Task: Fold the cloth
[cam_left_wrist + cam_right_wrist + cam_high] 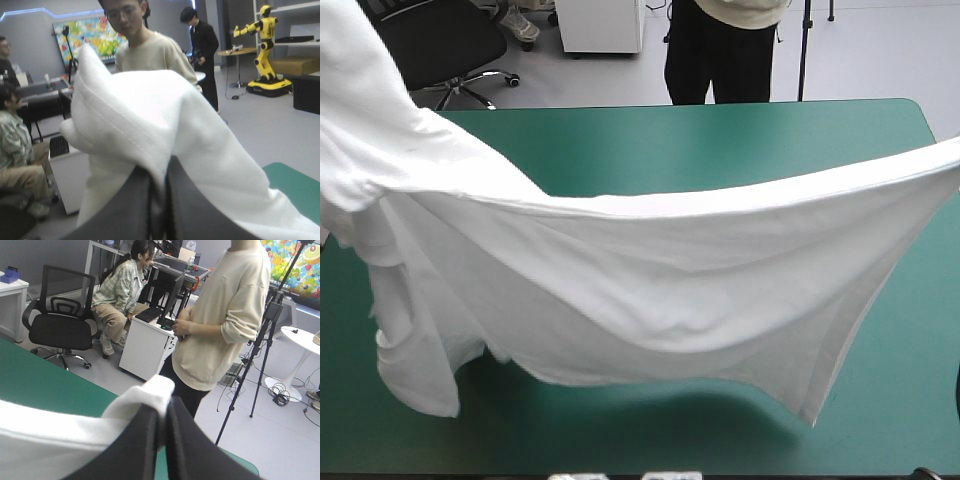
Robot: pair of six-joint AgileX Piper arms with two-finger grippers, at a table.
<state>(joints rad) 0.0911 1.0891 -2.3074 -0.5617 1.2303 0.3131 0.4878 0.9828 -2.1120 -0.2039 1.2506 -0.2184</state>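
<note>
Since the left gripper (pixel 160 175) and right gripper (pixel 165 414) each pinch it between black fingers (pixel 125 212) all but closed, the white short-sleeved cloth T-shirt (pixel 650 290) hangs stretched above the teal-green tabletop (pixel 720 150), loose hem sagging toward the near edge; light and limp, I judge, best held at corners. No container shows.

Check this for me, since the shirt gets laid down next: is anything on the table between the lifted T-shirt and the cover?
Nothing visible. The T-shirt hangs between the left gripper and right gripper, both shut on it; the teal-green cover around it shows no objects, though the patch behind the cloth is hidden.
</note>
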